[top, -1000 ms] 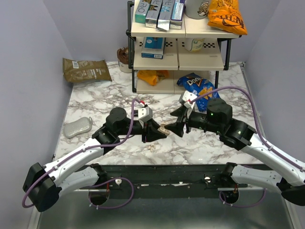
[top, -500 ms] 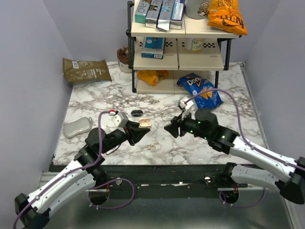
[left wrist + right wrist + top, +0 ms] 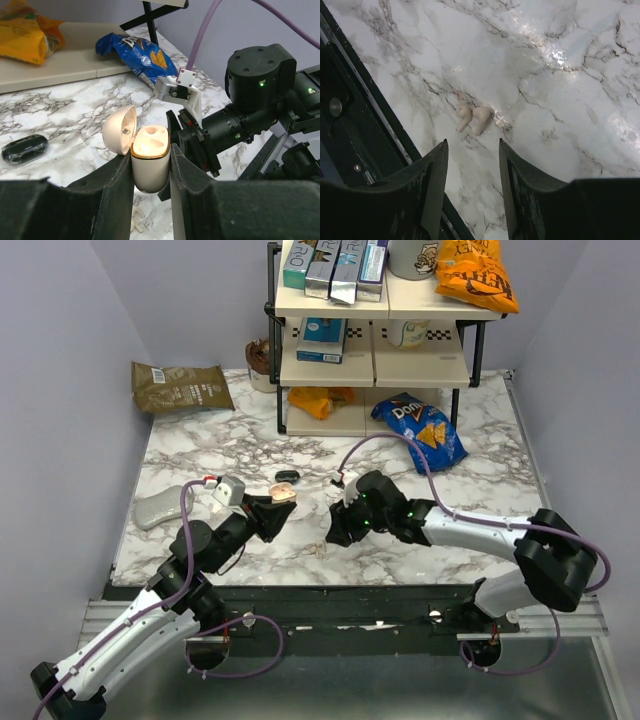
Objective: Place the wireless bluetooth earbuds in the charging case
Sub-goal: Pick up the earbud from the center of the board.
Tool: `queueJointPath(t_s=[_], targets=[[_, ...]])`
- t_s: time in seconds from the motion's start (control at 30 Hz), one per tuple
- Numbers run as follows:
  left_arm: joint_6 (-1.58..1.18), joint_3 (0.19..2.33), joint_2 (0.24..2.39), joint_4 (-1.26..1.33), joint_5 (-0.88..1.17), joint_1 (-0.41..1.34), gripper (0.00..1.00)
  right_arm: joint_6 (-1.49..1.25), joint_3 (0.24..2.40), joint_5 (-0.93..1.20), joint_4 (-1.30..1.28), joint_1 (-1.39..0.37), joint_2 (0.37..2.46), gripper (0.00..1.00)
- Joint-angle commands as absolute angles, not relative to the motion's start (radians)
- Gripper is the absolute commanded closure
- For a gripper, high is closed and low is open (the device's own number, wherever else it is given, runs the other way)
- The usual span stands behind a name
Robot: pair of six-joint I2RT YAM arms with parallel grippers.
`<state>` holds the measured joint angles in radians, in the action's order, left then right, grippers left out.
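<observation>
Left gripper (image 3: 151,167): fingers clamped on the sides of the beige case (image 3: 149,152). The case was held upright off the marble table (image 3: 570,75), lid hinged back, no bud visible inside.

Right gripper (image 3: 472,150): fingers apart, nothing between them, poised just above the cream earbuds (image 3: 474,119). The pair lay touching each other on the table, near the dark front rail (image 3: 355,115).

Risks noted:
- The buds touched, so closing fingers could catch both or flick one aside.
- They were small and smooth against wide fingers, so a squeezed bud might squirt out toward the rail.
- At the case, a stray finger could knock the open lid down.
</observation>
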<state>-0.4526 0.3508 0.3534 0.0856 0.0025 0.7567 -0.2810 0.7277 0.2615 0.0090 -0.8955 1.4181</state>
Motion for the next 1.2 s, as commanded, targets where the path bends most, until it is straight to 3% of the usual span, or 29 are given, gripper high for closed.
queueJointPath(t_s=[0.0,1.17], targets=[[-0.472,0.341,0.337,0.063,-0.049,0.761,1.0,-0.296,0.802,0.302,0.018,-0.897,1.496,0.47],[-0.485,0.339,0.296,0.02,-0.092,0.762,1.0,-0.38,0.887,0.209,-0.046,-0.937,1.709,0.53]])
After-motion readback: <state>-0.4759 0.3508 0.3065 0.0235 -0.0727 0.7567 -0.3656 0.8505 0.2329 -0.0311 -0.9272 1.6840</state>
